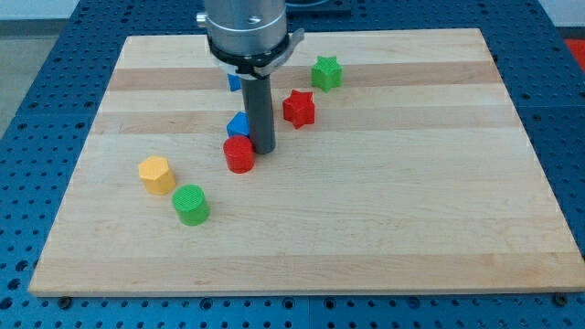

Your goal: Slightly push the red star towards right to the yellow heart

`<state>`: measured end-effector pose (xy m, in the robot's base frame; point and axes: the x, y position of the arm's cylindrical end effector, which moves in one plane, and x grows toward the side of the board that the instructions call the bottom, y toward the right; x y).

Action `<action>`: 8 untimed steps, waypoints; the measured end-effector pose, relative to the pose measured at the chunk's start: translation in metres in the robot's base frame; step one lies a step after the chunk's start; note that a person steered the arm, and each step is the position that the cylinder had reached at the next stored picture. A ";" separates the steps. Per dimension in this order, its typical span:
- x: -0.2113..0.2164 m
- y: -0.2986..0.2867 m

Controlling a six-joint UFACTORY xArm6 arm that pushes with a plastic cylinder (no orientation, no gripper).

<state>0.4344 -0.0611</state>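
Wooden board (366,228): my tip (263,150), a bare rod holding nothing, touches red cylinder (239,154), left of red star (298,108). No yellow heart identifiable; risk: dragging the cylinder along.

— Where is the red star (298,108) sitting?
— It is lying flat toward the worktop's far edge, about midway across.
— And the yellow heart (156,174)?
— I can't identify one; the yellow piece resting flat near the left edge, well apart from the star, is a hexagon.

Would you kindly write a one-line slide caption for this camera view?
My tip rests left of the red star, beside the red cylinder on the wooden board.
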 end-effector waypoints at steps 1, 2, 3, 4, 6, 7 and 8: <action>0.000 -0.002; -0.009 0.003; -0.009 0.016; -0.009 0.019; -0.008 0.046; -0.008 0.047; -0.023 0.047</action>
<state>0.4112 -0.0146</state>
